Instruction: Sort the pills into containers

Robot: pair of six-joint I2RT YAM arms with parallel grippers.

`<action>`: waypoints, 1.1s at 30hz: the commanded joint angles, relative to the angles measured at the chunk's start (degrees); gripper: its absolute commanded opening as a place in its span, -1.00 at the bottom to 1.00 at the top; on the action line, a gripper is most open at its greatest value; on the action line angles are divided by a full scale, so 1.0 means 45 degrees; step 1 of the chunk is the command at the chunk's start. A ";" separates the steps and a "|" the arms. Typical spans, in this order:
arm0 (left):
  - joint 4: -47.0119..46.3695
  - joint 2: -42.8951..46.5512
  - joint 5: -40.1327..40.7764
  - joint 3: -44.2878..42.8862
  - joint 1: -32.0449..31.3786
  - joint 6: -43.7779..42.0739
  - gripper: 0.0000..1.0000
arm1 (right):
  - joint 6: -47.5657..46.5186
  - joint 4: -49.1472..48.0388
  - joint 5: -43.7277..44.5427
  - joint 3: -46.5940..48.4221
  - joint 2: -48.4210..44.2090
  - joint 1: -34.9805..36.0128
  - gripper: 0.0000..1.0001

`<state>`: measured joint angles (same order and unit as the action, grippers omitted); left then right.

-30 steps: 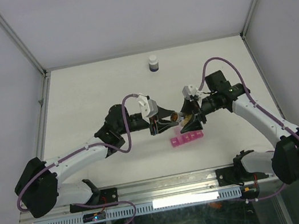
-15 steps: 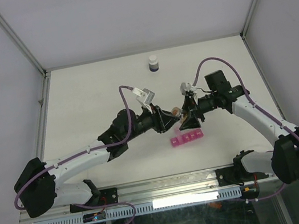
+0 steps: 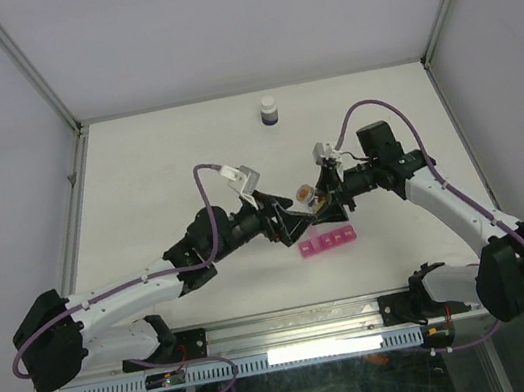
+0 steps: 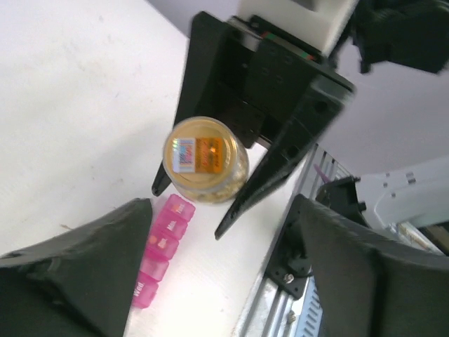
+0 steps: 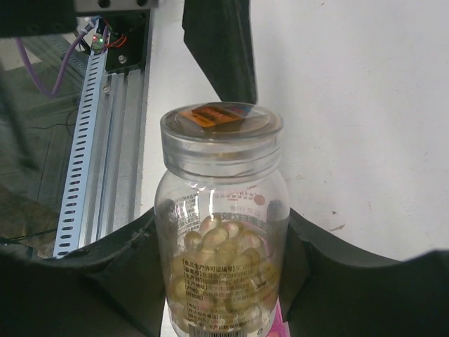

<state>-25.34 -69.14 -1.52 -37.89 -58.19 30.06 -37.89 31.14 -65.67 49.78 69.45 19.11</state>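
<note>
The pills [image 5: 226,277] show as yellow capsules inside a small clear bottle [image 5: 221,232] whose clear lid [image 5: 221,133] carries an orange sticker. My right gripper [image 5: 221,288] is shut on the bottle's body and holds it off the table, lid toward the left arm. In the top view the bottle [image 3: 306,194] hangs just above and behind the pink containers [image 3: 328,241]. My left gripper [image 4: 221,210] stands open with nothing between its fingers, facing the lid end of the bottle [image 4: 205,160] from a short way off. The containers [image 4: 160,247] lie on the table below with one lid open.
A dark bottle with a white cap [image 3: 269,110] stands at the far middle of the table. A metal rail [image 3: 295,324] runs along the near edge, close to the pink strip. Frame posts and grey walls close in both sides.
My left gripper was shut at the bottle's lid; it has opened, let go, rolled its wrist and backed off slightly. The right gripper still holds the bottle in nearly the same spot.
</note>
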 commanded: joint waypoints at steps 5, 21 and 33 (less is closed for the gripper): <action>-0.1857 0.2412 -0.3081 0.1299 0.0508 -0.4840 0.98 | -0.1444 0.0707 -0.1202 0.0227 -0.0228 0.0069 -1.00; -0.1729 -0.1573 -0.9391 -0.1745 0.2681 -0.5231 0.42 | -0.3819 0.2165 -0.1671 0.0178 -0.0299 0.0088 -1.00; -0.1694 -0.2384 -0.9601 -0.2217 0.2662 -0.4913 0.10 | -0.3796 0.2210 -0.1600 0.0264 -0.0193 0.0108 -1.00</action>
<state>-31.24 -79.83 -42.57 -45.65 -46.06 9.13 -54.13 41.34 -70.81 49.78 69.38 19.33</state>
